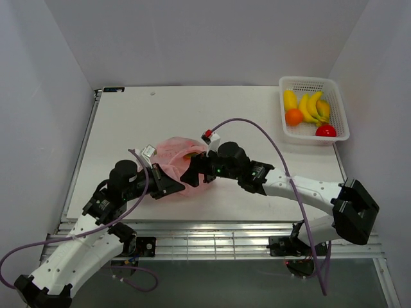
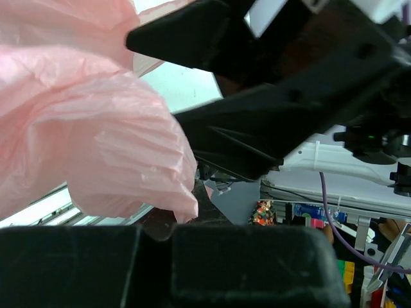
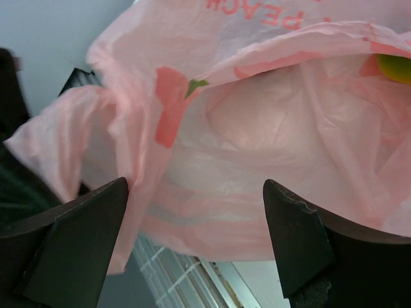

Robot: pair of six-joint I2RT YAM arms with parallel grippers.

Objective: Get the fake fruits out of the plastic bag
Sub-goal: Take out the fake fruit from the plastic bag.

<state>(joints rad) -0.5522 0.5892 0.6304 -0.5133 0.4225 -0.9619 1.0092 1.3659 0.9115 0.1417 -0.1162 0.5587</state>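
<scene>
Top external, plastic bag [image 1: 174, 154] well inside table [image 1: 192, 109]

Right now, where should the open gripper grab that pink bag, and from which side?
Probably the bunched fold on the pink plastic bag, not its smooth, ballooned belly. The left gripper is shut on the bag's near edge, so the open right gripper would best come from the right and close across those gathered pleats; the stretched film offers nothing to pinch.
</scene>
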